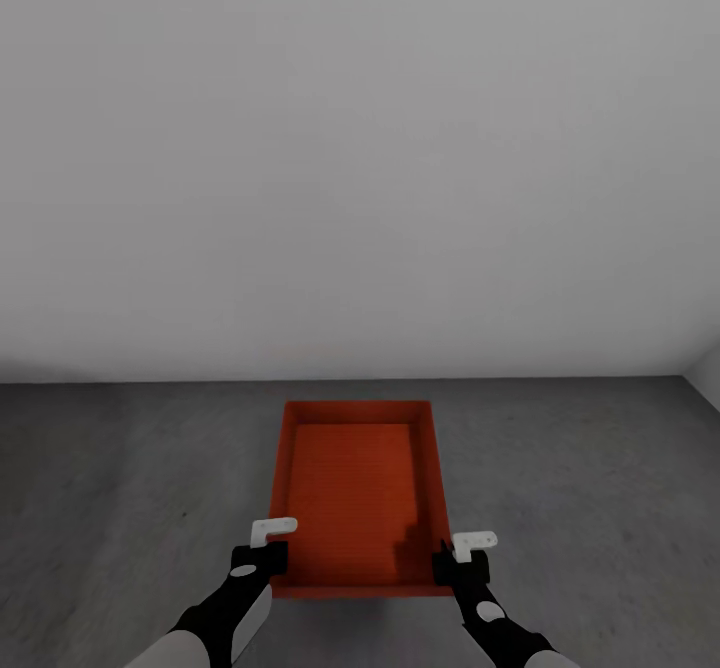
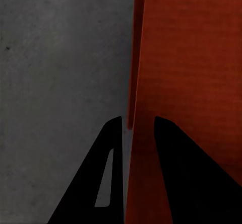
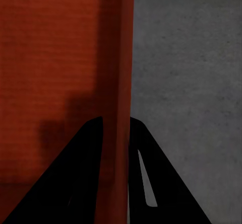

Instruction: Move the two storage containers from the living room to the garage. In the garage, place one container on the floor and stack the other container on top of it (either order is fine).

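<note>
One red-orange storage container (image 1: 355, 488) lies lengthwise in front of me over the dark grey concrete floor (image 1: 120, 468) of the garage. Its open top shows nothing inside. My left gripper (image 1: 272, 558) is shut on its left side wall near the near corner. In the left wrist view the gripper (image 2: 137, 121) straddles that wall (image 2: 133, 83), one finger inside and one outside. My right gripper (image 1: 455, 566) is shut on the right side wall in the same way, and its wrist view shows the gripper (image 3: 116, 121) clamped over the rim (image 3: 121, 58). Whether the container rests on the floor or hangs just above it, I cannot tell.
A plain white wall (image 1: 360, 148) rises just behind the container's far end. A second wall meets it at the far right corner (image 1: 705, 378). Bare concrete spreads to both sides of the container.
</note>
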Available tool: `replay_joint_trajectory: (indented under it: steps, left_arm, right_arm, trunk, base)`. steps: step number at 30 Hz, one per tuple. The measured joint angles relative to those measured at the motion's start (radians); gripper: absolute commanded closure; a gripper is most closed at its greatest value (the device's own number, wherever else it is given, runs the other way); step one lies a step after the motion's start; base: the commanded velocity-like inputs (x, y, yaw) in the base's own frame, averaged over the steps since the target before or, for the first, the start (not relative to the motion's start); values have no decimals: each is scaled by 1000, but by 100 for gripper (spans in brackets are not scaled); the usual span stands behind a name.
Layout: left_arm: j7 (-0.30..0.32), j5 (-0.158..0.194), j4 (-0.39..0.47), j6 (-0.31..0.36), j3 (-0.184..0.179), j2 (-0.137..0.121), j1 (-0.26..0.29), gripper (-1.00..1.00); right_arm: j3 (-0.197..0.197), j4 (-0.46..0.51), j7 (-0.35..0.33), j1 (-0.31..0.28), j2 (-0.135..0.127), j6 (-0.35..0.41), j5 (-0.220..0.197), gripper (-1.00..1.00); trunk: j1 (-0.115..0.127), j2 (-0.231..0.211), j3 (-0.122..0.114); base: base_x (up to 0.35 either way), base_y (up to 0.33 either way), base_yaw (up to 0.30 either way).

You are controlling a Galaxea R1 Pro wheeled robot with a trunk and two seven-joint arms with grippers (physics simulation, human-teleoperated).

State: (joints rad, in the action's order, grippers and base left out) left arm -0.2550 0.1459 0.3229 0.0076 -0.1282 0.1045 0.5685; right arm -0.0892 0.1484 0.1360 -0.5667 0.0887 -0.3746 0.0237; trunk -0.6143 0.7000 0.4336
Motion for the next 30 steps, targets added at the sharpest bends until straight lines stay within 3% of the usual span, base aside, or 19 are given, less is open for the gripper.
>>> replay_joint_trajectory:
  steps: [16, 30]
  left_arm:
    - [1, 1, 0, -1, 0, 0, 0, 100]
    - [0, 3, 1, -1, -2, -1, 0, 100]
  right_arm:
    - [-1, 1, 0, 0, 0, 0, 0, 100]
    - [1, 0, 0, 0, 0, 0, 1, 100]
  trunk:
    - [0, 0, 0]
    - [0, 0, -1]
  base:
    - [188, 0, 0]
    - [19, 0, 37]
